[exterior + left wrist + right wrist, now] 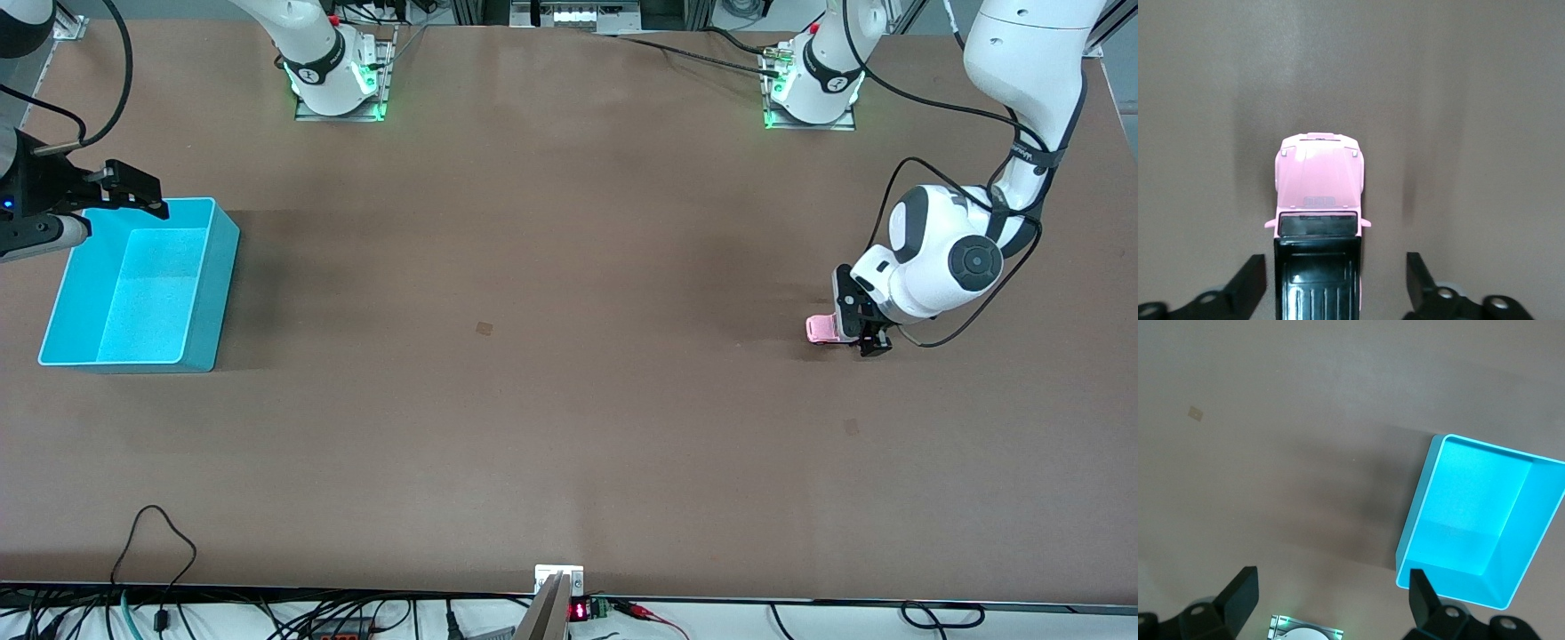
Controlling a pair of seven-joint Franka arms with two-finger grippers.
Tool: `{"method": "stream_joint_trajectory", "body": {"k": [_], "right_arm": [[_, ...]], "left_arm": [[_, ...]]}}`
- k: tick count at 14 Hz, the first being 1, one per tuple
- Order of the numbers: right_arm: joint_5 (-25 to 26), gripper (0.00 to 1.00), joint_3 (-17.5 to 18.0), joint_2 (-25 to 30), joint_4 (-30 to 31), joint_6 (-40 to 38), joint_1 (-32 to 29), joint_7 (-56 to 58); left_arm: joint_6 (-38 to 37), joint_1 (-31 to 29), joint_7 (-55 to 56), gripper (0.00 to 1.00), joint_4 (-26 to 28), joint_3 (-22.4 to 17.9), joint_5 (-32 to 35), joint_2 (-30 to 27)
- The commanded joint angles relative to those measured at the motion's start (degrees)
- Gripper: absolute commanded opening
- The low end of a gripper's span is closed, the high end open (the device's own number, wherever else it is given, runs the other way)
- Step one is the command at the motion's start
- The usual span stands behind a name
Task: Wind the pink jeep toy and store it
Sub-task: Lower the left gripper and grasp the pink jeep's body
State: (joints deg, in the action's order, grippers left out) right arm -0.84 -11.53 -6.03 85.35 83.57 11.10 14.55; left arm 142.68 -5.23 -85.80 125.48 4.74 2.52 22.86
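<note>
Cyan bin [133, 284] sits at the right arm's end of the table, open side up and empty, presumably where we store the toy once it is wound. Our right gripper [133, 191] waits up over the bin's edge, fingers spread wide with nothing between them; the right wrist view shows the bin interior [1478, 513] below and to one side, so it is out of the way rather than working.

Mid-table is bare brown surface [569, 356].

At the left arm's end, the pink jeep toy [820, 329] rests on its wheels on the table. Our left gripper [867, 333] is down at table level, straddling the black ribbed rear roof. In the left wrist view the jeep [1318, 183] points away from the wrist, and both fingers [1248, 283] flank the body with gaps showing, so apart, not yet clamped. We judge gripping the rear suits a pull-back wind. Risk: it sits off-centre between the fingers, so closing may nudge it.
</note>
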Motion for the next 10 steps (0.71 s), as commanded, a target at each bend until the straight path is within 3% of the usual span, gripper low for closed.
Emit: {"method": "stream_joint_trajectory", "body": {"k": [1,6,10], "right_arm": [[0.05,1.0,0.02,0.5,-0.1,-0.87,0.06,-0.14],[-0.03,1.0,-0.07,0.5,-0.01,-0.96,-0.03,-0.22],[-0.03,1.0,-0.07,0.5,-0.01,-0.96,0.06,-0.14]], "left_arm": [[0.75,-0.22,-1.04,0.84,0.91,0.0,0.99,-0.71],[0.75,-0.49,-1.13,0.77,0.91,0.0,0.9,-0.62],[0.67,-0.49,-1.13,0.58,1.44,0.0,0.99,-0.71]]}}
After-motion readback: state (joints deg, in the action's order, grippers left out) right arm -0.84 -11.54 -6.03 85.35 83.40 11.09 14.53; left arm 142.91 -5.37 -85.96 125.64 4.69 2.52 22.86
